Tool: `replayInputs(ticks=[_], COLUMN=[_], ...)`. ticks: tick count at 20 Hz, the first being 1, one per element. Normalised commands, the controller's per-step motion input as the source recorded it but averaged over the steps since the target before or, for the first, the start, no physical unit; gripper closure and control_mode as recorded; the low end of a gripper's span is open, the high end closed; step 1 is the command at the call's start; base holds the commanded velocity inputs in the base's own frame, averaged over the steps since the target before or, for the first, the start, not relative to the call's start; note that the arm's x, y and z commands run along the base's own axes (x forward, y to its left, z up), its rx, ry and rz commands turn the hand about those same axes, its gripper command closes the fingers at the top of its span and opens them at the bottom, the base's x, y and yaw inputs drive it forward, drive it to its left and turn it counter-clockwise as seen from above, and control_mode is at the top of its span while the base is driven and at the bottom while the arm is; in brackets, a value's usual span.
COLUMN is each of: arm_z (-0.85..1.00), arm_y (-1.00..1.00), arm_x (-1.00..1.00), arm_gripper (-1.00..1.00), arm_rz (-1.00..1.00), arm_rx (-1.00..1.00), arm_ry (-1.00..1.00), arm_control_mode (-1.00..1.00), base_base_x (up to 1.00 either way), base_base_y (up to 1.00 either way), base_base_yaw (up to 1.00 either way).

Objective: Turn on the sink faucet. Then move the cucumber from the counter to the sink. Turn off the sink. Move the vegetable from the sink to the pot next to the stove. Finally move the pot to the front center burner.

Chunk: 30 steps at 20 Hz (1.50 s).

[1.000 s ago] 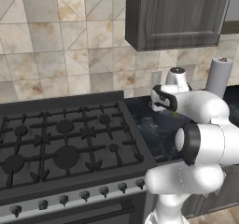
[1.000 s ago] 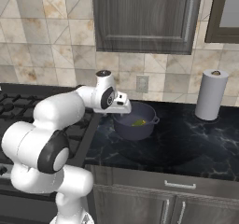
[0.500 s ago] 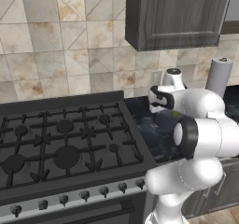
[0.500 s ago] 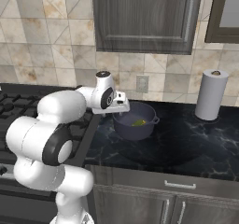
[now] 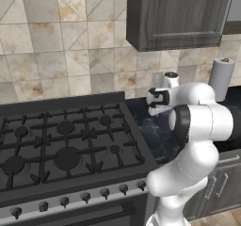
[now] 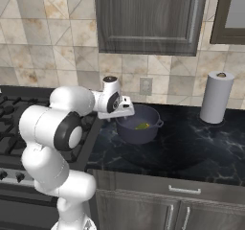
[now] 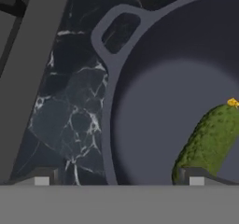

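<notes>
The pot (image 6: pixel 139 125), cucumber (image 6: pixel 142 126) inside, sits on the black marble tabletop (image 6: pixel 191 143) beside the stove (image 5: pixel 66 145); hand (image 7: pixel 119 177) wide, empty.

Even, diffuse rendered lighting with no single visible source — moderately bright on the tiled wall, dimmer under the cabinets. Faint sheen on the counter (image 6: pixel 201 147); a soft shadow rings the pot (image 6: pixel 139 126). Base views are slightly soft and low in detail. In the hand view, the pot's floor shades lighter toward centre — edges blurred.
</notes>
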Motion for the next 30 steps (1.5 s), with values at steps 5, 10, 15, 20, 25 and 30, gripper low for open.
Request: replayInputs(ticks=[5, 10, 15, 20, 25, 30], arm_z=[-0.27, -0.22, -0.02, 0.01, 0.39, 0.58], arm_y=[0.0, 0.0, 0.0, 0.0, 0.28, 0.6], arm_x=[0.0, 0.0, 0.0, -0.06, -0.49, -0.42], arm_gripper=[-1.0, 1.0, 1.0, 1.0, 1.0, 1.0], arm_rz=[0.02, 0.0, 0.0, 0.0, 0.0, 0.05], arm_rx=[0.0, 0.0, 0.0, 0.0, 0.0, -0.01], arm_ry=[0.0, 0.0, 0.0, -0.01, -0.07, -0.03], arm_control_mode=[-1.0, -1.0, -1.0, -1.0, -1.0, -1.0], base_base_x=[0.0, 0.0, 0.0, 0.0, 0.0, 0.0], base_base_y=[0.0, 0.0, 0.0, 0.0, 0.0, 0.0], base_base_yaw=[0.0, 0.0, 0.0, 0.0, 0.0, 0.0])
